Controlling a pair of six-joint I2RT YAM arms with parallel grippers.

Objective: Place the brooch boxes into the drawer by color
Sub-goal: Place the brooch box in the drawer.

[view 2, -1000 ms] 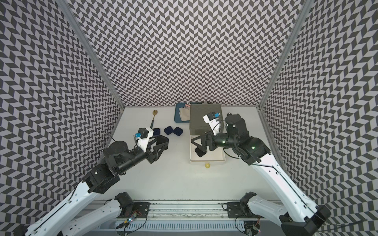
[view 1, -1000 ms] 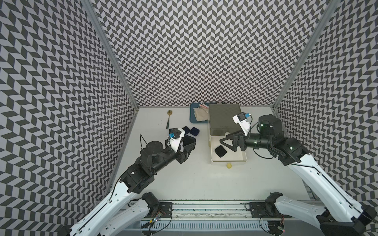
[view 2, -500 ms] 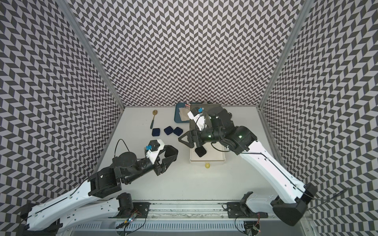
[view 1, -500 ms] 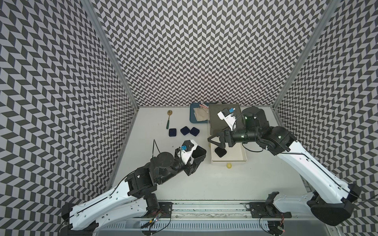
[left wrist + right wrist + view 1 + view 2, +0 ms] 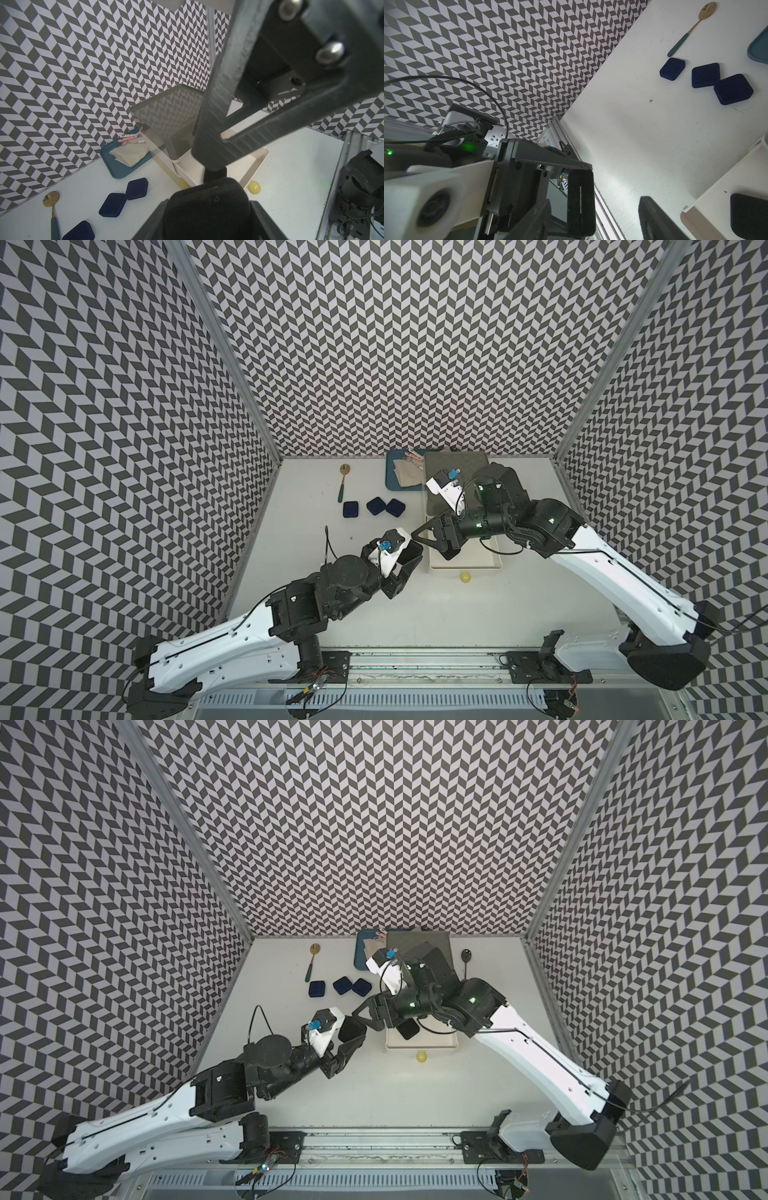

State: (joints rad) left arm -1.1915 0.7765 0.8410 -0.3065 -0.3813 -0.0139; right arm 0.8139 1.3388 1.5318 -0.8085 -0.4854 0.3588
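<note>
My left gripper point(image 5: 409, 558) is shut on a black brooch box point(image 5: 207, 207), held in the air just left of the drawer point(image 5: 457, 460). The white middle tier point(image 5: 478, 562) is pulled out, with another black box point(image 5: 407, 1029) inside. My right gripper point(image 5: 428, 533) is open. Its jaws straddle the held box point(image 5: 580, 199), which shows edge-on, with a wide gap to one finger point(image 5: 654, 220). Three navy boxes point(image 5: 351, 509) point(image 5: 375, 505) point(image 5: 395, 508) lie on the table further left. No red box is in view.
A blue tray point(image 5: 392, 485) with a folded cloth and small utensils sits at the back beside the drawer. A gold spoon point(image 5: 343, 483) lies left of it and a dark spoon point(image 5: 466, 957) to the drawer's right. A yellow ball knob point(image 5: 465, 576) shows below the open tier's front.
My left arm carried the black box right, toward the open drawer. The right gripper swung left from over the drawer, and its jaws narrowed around the held box.
</note>
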